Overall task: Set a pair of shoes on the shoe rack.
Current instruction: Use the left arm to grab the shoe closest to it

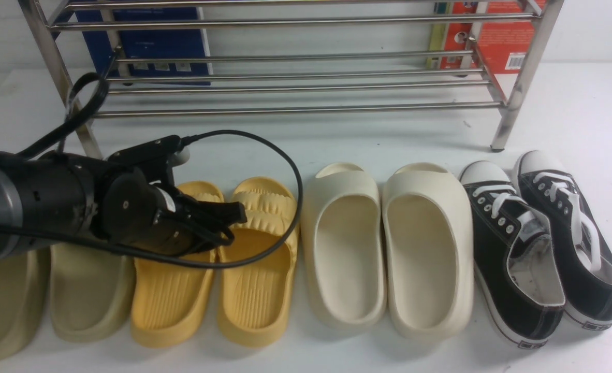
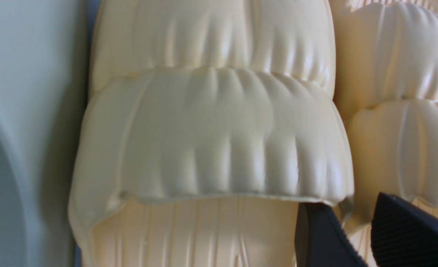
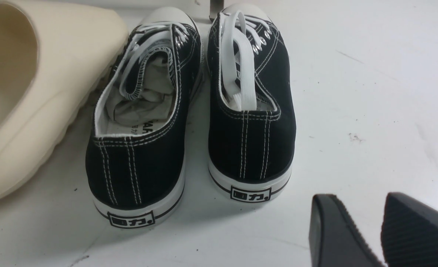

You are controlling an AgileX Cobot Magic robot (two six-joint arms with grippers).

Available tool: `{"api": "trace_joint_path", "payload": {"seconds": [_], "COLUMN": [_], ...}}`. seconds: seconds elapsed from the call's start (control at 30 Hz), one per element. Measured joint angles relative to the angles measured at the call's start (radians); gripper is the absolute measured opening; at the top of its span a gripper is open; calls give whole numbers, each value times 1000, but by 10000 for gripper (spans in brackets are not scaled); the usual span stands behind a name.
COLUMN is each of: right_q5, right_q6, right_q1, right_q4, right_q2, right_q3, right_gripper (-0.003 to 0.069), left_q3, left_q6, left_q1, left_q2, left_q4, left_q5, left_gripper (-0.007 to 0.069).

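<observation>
The right claw [image 3: 356, 195] is spread, with a gap between its fingertips, above the white table [image 3: 352, 159], near the heels of the black canvas sneakers [image 1: 518, 259]. The left claw [image 2: 347, 203] pinches the adjoining inner sides of the two yellow slides [image 1: 254, 290]; one finger reaches into a foot opening under the puffy strap, and the other lies across the seam in the neighbouring slide.

The yellow pair stands side by side on the table, soles down, toes toward the rack, between the khaki-beige slides [image 1: 88, 295] and the smooth cream-white slides [image 1: 347, 259]. The left arm [image 1: 130, 207] and its looping black cable [image 1: 295, 176] cross over them. White laces are tucked into one sneaker's opening; the other shows its pale lining.

Beyond the toes, a strip of table runs up to the stainless-steel shoe rack [image 1: 295, 112], and more table opens out right of the sneakers. The rack's round bars span its square legs. Behind the lower bars stand a blue box [image 1: 156, 46] and a red box [image 1: 503, 41].
</observation>
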Motion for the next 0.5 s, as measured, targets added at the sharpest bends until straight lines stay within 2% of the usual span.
{"api": "trace_joint_path", "payload": {"seconds": [0.5], "right_q5": [0], "right_q6": [0], "right_q1": [0], "right_q4": [0], "right_q2": [0], "right_q3": [0], "right_gripper": [239], "left_q3": [0], "left_q6": [0], "left_q1": [0], "left_q2": [0], "left_q4": [37], "left_q5": [0], "left_gripper": [235]}}
